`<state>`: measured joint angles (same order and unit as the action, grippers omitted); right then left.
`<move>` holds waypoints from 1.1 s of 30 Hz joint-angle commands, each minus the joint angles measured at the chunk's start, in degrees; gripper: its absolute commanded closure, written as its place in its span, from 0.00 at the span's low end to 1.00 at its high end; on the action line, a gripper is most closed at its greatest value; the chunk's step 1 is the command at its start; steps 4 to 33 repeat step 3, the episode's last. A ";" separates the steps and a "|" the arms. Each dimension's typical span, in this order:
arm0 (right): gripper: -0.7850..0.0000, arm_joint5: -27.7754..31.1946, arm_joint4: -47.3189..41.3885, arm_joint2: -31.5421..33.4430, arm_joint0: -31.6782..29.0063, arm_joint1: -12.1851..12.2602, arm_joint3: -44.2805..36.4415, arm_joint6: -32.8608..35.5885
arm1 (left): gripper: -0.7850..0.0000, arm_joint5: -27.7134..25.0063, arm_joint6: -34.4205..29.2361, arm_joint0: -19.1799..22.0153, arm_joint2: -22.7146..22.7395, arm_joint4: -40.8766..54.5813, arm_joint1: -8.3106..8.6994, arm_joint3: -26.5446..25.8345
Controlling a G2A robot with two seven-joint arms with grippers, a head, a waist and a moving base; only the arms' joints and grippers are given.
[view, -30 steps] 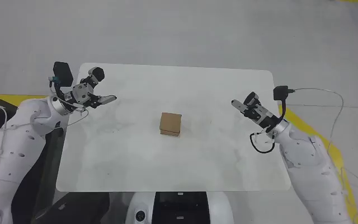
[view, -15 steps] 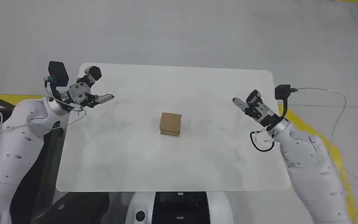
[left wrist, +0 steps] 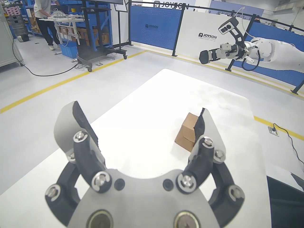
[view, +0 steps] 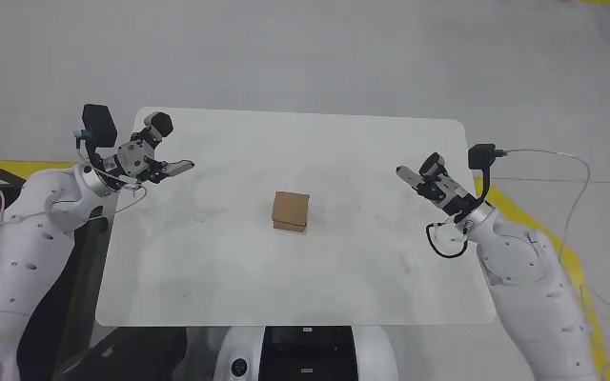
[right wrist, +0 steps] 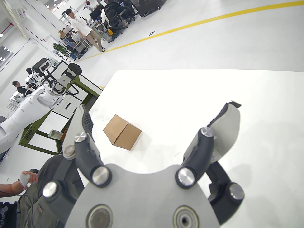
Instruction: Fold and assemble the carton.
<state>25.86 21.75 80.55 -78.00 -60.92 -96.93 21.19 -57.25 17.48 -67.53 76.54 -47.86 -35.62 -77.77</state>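
Note:
A small brown carton (view: pixel 291 210) stands closed as a box near the middle of the white table (view: pixel 286 295). My left gripper (view: pixel 176 145) hovers open over the table's far left corner, well apart from the carton and holding nothing. In the left wrist view the carton (left wrist: pixel 186 131) lies beyond the open left gripper (left wrist: pixel 139 110), partly behind one finger. Over the table's right edge my right gripper (view: pixel 416 168) is open and empty too. The right wrist view has the carton (right wrist: pixel 122 131) ahead of the right gripper (right wrist: pixel 158 107).
The tabletop around the carton is bare on all sides. Grey floor with yellow lines surrounds the table. A cable (view: pixel 553 157) runs off the right arm's wrist. The other arm's gripper (left wrist: pixel 205 56) appears far off in the left wrist view.
My left gripper has drawn back slightly toward the table's left edge. The right gripper shifted very little. The carton has not moved.

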 commanded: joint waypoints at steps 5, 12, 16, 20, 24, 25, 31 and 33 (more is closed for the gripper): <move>0.00 0.00 0.00 0.00 0.00 0.00 0.00 0.00 | 0.00 0.00 0.00 0.00 0.00 0.00 0.00 0.00; 0.00 0.00 0.00 0.00 0.00 0.00 0.00 0.00 | 0.00 0.00 0.00 0.00 0.00 0.00 0.00 0.00; 0.00 0.00 0.00 0.00 0.00 0.00 0.00 0.00 | 0.00 0.00 0.00 0.00 0.00 0.00 0.00 0.00; 0.00 0.00 0.00 0.00 0.00 0.00 0.00 0.00 | 0.00 0.00 0.00 0.00 0.00 0.00 0.00 0.00; 0.00 0.00 0.00 0.00 0.00 0.00 0.00 0.00 | 0.00 0.00 0.00 0.00 0.00 0.00 0.00 0.00; 0.00 0.00 0.00 0.00 0.00 0.00 0.00 0.00 | 0.00 0.00 0.00 0.00 0.00 0.00 0.00 0.00; 0.00 0.00 0.00 0.00 0.00 0.00 0.00 0.00 | 0.00 0.00 0.00 0.00 0.00 0.00 0.00 0.00; 0.00 0.00 0.00 0.00 0.00 0.00 0.00 0.00 | 0.00 0.00 0.00 0.00 0.00 0.00 0.00 0.00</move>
